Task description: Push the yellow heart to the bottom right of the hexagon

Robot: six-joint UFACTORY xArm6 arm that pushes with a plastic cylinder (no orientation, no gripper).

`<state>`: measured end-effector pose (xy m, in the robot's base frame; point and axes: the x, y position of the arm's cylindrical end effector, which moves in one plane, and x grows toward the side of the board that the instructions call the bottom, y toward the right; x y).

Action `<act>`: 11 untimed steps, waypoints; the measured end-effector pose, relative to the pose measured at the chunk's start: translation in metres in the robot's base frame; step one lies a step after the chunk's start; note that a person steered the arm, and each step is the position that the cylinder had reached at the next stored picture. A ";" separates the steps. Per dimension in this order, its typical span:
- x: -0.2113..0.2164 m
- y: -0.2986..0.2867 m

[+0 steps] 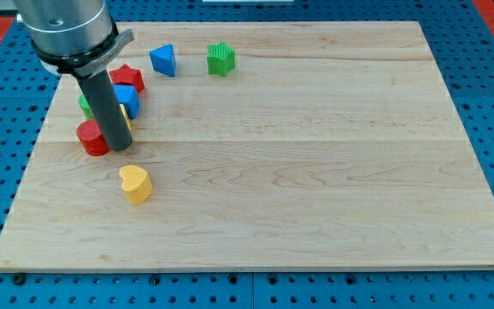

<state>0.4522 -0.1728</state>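
Observation:
The yellow heart (134, 183) lies on the wooden board at the view's lower left. My tip (118, 148) rests just above it, a short gap apart, and right beside the red cylinder (93, 137), which sits at the tip's left. The rod covers part of the cluster behind it.
A cluster sits at the view's upper left: a red block (129, 78), a blue block (127, 99), a green block (85, 105) and a sliver of yellow behind the rod. A blue triangle (163, 60) and a green star (220, 58) lie near the top edge.

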 end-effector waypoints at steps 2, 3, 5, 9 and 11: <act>0.086 0.132; 0.128 0.104; 0.045 0.005; -0.020 0.045; -0.064 0.196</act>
